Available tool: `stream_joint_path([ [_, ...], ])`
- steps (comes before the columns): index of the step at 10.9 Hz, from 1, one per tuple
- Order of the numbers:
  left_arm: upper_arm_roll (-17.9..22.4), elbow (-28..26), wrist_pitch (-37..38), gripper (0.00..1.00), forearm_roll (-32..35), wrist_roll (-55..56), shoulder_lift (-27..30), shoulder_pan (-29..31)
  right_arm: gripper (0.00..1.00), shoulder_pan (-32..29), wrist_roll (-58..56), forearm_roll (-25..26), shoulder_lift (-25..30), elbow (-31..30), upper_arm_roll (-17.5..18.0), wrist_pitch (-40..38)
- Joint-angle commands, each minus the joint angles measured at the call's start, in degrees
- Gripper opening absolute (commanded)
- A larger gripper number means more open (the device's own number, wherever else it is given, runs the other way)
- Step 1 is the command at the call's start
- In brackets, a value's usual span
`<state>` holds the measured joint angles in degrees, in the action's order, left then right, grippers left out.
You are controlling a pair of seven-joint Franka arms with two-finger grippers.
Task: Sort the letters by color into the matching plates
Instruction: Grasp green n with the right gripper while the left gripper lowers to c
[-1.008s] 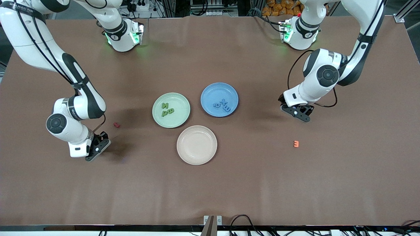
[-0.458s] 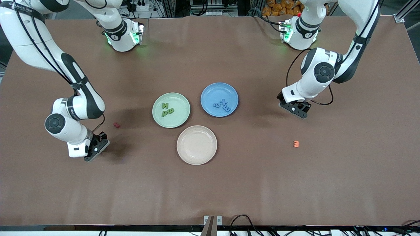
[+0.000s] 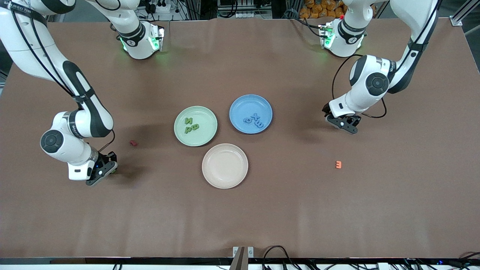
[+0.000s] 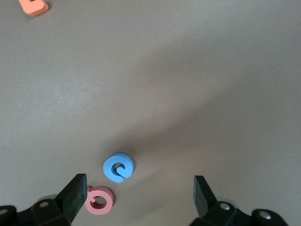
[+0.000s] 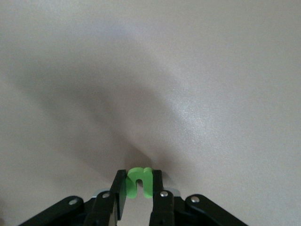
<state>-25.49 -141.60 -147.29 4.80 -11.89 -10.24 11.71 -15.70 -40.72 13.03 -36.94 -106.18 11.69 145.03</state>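
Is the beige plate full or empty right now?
Empty. The beige plate shows only its bare inside in the front view, while the green plate and blue plate each hold letters.

Three plates cluster near the middle of the surface (image 3: 262, 217) — two side by side, one (image 3: 195, 126) toward the right arm's end holding three letters (image 3: 191, 125), one (image 3: 251, 114) toward the left arm's end holding three letters (image 3: 254, 120), and a third plate (image 3: 225, 165) nearer the front camera, between them. A loose letter (image 3: 132, 143) lies beside the first plate, toward the right arm's end. Another letter (image 3: 338, 164) lies well apart, toward the left arm's end — two more letters (image 4: 118, 167) (image 4: 99, 199) lie close together under the left gripper (image 3: 343, 125).
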Motion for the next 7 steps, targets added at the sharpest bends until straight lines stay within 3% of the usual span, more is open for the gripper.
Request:
stream_joint_path([
  [1,-0.2,-3.4,-5.4,1.00,-0.8,-2.3,-0.3,1.0,0.18,-1.1,0.1,-6.1,2.7,0.0,0.5,-4.5],
  [3,-0.1,-4.1,-6.9,1.00,-0.1,-2.7,-1.1,1.0,0.17,-0.7,3.5,-10.3,4.1,0.7,0.4,-8.1],
  [7,3.1,-3.7,-9.7,1.00,4.8,-5.6,-3.5,1.5,0.17,1.5,17.8,-10.4,5.6,0.8,0.4,-12.5],
])
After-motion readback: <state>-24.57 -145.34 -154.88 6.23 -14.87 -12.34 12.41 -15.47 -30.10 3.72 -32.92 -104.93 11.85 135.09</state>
